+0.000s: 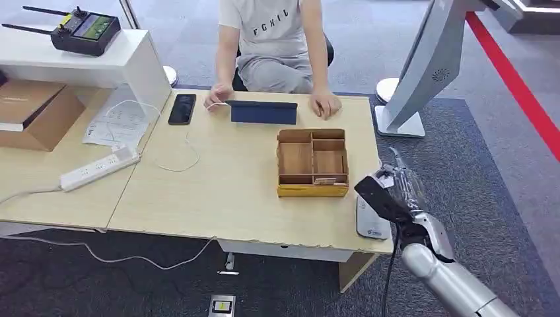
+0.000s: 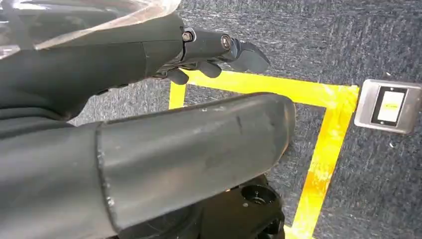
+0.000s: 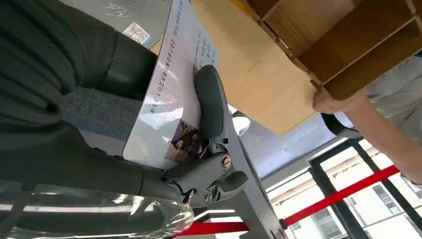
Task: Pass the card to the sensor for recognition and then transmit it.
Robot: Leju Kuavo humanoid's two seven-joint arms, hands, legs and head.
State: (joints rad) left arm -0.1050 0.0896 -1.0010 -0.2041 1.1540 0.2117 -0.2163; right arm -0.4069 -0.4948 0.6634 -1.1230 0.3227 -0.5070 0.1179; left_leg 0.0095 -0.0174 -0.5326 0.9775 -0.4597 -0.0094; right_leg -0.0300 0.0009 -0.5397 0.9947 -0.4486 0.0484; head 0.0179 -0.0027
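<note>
I found the right hand (image 3: pixel 199 164) pinching the card (image 3: pixel 169 89) above the sensor (image 1: pixel 372 221) at the table's (image 1: pixel 218 198) near right corner, so recognition appeared underway and the handover remained; the left hand (image 2: pixel 209 55) hung open, holding nothing.

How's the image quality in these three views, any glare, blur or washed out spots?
Head view: even light, sharp, soft shadows under the wooden box. Right wrist view: card print readable, pale glare across it, windows washed out. Left wrist view: left hand and floor sharp, plastic wrap glinting.
</note>
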